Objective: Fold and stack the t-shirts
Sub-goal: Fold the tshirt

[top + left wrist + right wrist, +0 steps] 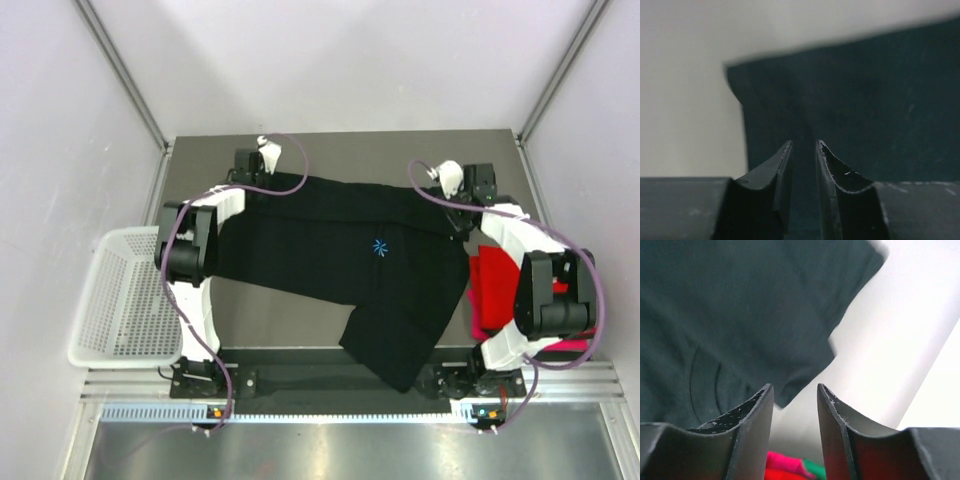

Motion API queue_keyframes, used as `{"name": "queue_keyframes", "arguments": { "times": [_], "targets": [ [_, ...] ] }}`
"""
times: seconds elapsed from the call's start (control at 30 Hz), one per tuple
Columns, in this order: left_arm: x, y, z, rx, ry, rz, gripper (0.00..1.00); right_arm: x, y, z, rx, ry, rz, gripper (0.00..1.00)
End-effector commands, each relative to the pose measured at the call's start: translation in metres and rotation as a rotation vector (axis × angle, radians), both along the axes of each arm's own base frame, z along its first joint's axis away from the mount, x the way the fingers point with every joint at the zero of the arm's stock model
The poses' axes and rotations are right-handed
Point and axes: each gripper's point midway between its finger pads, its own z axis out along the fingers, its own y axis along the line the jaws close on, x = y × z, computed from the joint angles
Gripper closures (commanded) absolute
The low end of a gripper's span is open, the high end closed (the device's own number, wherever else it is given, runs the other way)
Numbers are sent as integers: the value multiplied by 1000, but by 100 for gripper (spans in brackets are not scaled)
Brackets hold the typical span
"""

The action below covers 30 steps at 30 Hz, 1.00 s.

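The large black t-shirt [340, 250] lies spread across the table, its light-blue mark [380, 247] facing up and its lower part hanging over the near edge. My left gripper [260, 176] is at the shirt's far left corner; in the left wrist view the fingers [782, 165] stand almost together with dark cloth [865, 110] running into the narrow gap. My right gripper [453, 203] is at the shirt's far right corner, open, with the cloth [740, 315] beside its left finger, not between the jaws. The folded red shirt [492, 290] and magenta shirt [572, 345] lie at the right.
A white mesh basket [120, 300] stands off the table's left edge. Pale walls close in the back and both sides. The right arm's elbow [555, 290] hangs over the red and magenta shirts. A rail runs along the near edge.
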Motion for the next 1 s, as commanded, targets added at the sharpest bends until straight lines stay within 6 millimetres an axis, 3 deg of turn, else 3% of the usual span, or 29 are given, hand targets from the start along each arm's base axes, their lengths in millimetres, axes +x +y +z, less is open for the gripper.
{"name": "queue_keyframes", "arguments": {
  "times": [0.0,0.03,0.07,0.1,0.23,0.27,0.3,0.37,0.4,0.5,0.67,0.8,0.87,0.97],
  "targets": [
    [-1,14,-9,-9,37,50,71,32,14,27,48,-66,59,58],
    [-1,17,-15,-2,47,53,71,37,24,25,90,-61,93,58],
    [-1,18,-18,-1,51,57,72,38,28,9,105,-8,105,58],
    [-1,22,-21,-1,57,65,73,50,32,15,119,-22,117,58],
    [1,33,-30,-6,72,90,73,79,50,3,202,10,153,59],
    [1,34,-32,-4,78,90,73,83,53,-13,214,49,154,59],
    [4,37,-31,-1,74,94,73,96,58,-5,234,27,167,59],
    [4,40,-36,7,82,105,73,101,63,-20,254,70,181,60],
    [2,42,-37,6,100,105,73,111,65,-12,263,50,191,60],
    [2,43,-38,7,103,108,73,119,73,-16,293,62,211,60],
    [-2,41,-31,-3,96,106,73,122,74,-27,304,101,201,60],
    [-6,42,-32,-9,101,112,73,113,77,-34,316,142,217,73],
    [-7,41,-33,-11,104,110,73,109,78,-36,322,158,212,73],
    [-9,43,-31,-11,107,116,73,105,75,-37,313,168,202,66]
  ]
}}
